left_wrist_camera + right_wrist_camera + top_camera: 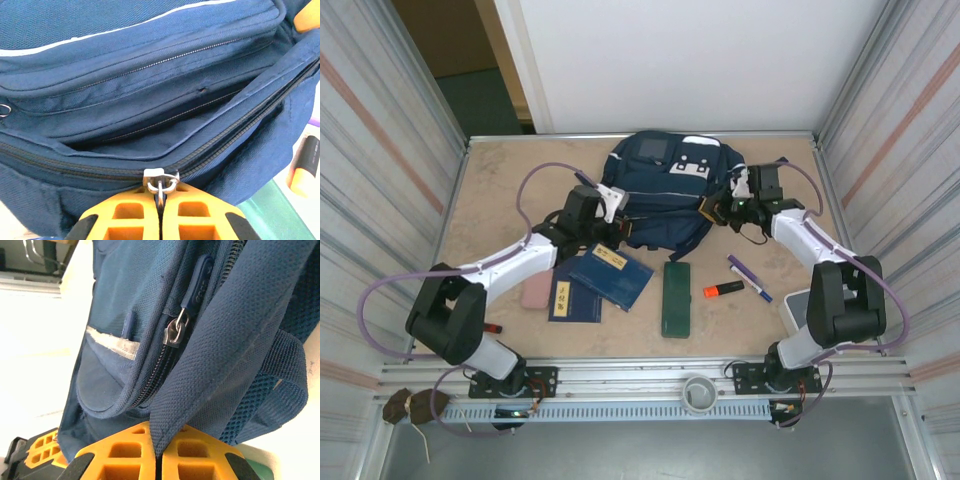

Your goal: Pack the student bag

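The navy student bag (665, 185) lies at the back middle of the table, with its grey patch and white patch facing up. My left gripper (620, 226) is at the bag's near left edge. It is shut on the metal zipper pull (161, 181) of the main compartment, whose mouth (165, 131) gapes partly open. My right gripper (716, 211) is at the bag's right side, shut on a dark woven strap (225, 340). A second zipper slider (173, 333) hangs beside that strap.
In front of the bag lie two navy notebooks with yellow labels (610, 275) (575, 298), a pink item (536, 292), a green case (677, 298), an orange highlighter (723, 290) and a purple pen (749, 278). A white object (797, 305) sits by the right arm.
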